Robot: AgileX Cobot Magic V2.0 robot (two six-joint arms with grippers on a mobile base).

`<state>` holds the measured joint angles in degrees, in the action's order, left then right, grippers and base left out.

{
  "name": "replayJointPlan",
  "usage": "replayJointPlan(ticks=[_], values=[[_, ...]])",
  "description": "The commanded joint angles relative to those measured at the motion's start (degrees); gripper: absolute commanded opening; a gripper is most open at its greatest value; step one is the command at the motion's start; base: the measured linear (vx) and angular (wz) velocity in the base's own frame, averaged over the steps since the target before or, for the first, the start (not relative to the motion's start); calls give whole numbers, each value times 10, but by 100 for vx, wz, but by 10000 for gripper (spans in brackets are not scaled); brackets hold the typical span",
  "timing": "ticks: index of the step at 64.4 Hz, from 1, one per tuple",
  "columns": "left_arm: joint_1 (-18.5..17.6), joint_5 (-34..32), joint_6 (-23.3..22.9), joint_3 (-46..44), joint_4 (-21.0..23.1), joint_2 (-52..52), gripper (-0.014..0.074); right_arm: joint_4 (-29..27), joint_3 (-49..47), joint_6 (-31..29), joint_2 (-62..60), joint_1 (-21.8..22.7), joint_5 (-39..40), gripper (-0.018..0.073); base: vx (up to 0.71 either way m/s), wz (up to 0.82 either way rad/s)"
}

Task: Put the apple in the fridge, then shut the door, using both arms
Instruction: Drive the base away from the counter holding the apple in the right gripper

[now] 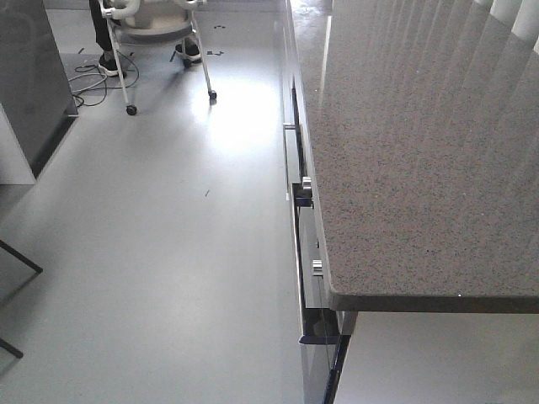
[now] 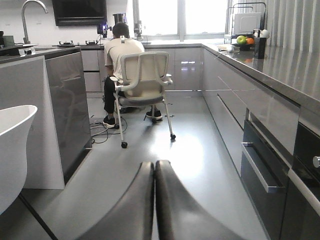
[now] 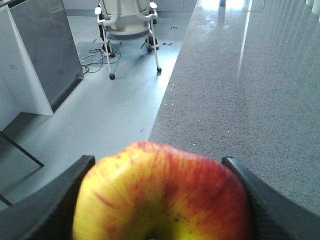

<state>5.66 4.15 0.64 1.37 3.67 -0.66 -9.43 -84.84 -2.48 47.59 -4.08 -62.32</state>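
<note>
The apple (image 3: 160, 195) sits in the right claw (image 3: 157, 162), filling the bottom centre of the right wrist view. The claw's two dark fingers (image 3: 55, 200) press against its left and right sides, so it is clamped on the fruit. The apple is round, with no long axis to line up, and its stem dimple faces the camera at the bottom edge. Behind it the speckled desk (image 3: 240, 90) runs to the upper right and the floor (image 3: 115, 110) lies to the left. The apple hangs clear of the desk.

The left claw (image 2: 154, 167) is closed on nothing, fingers pressed together at the bottom centre of its view. It looks free for the door.

No view shows the fridge or its door for certain, so which way the apple must travel is unclear.

The left wrist view shows a seated person (image 2: 120, 47), a chair (image 2: 142, 75) and a bowl of fruit (image 2: 244, 42) on the far desk. The front view shows neither claw nor apple.
</note>
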Motion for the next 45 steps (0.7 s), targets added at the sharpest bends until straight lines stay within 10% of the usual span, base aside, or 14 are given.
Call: replayJointPlan(ticks=[1, 45], values=[[-5, -42, 0, -10, 3, -8, -6, -2, -15, -5, 0, 0, 44, -9, 0, 0], [-5, -42, 0, -10, 3, -8, -6, -2, -15, -5, 0, 0, 44, -9, 0, 0]])
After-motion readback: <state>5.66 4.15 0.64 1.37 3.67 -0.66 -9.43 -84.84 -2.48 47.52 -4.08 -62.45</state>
